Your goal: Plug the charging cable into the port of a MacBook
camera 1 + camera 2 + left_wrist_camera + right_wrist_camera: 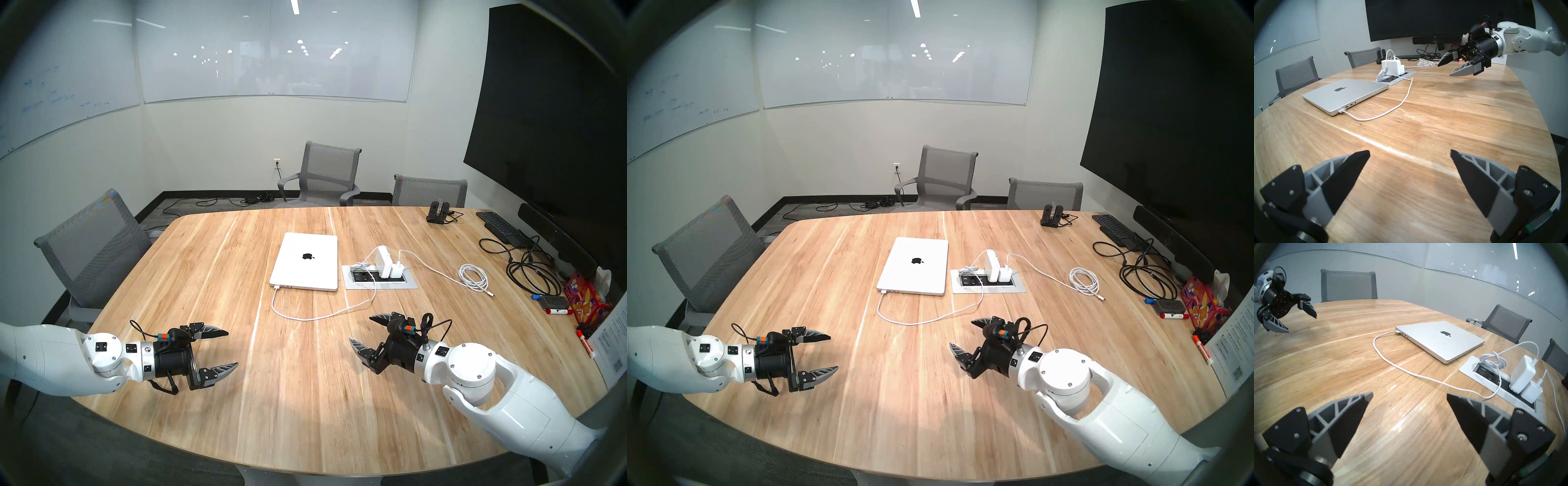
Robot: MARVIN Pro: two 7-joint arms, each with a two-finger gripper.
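Note:
The silver MacBook [307,261] lies shut at the table's middle, black apple logo up. The white charging cable [305,318] runs from the larger white power brick [383,263] in a loop across the wood. Its flat connector [276,287] sits in the port at the near left corner of the laptop's edge, also in the left wrist view [1341,111] and the right wrist view [1397,331]. My left gripper [232,348] is open and empty, near the front left, apart from the cable. My right gripper [360,329] is open and empty, just right of the loop.
A recessed outlet panel [380,283] holds the brick and a smaller adapter [396,270], whose coiled white cable [473,276] lies to the right. A black keyboard [497,225], black cables [532,271], markers and a controller dock [437,210] sit far right. Grey chairs [95,251] surround the table.

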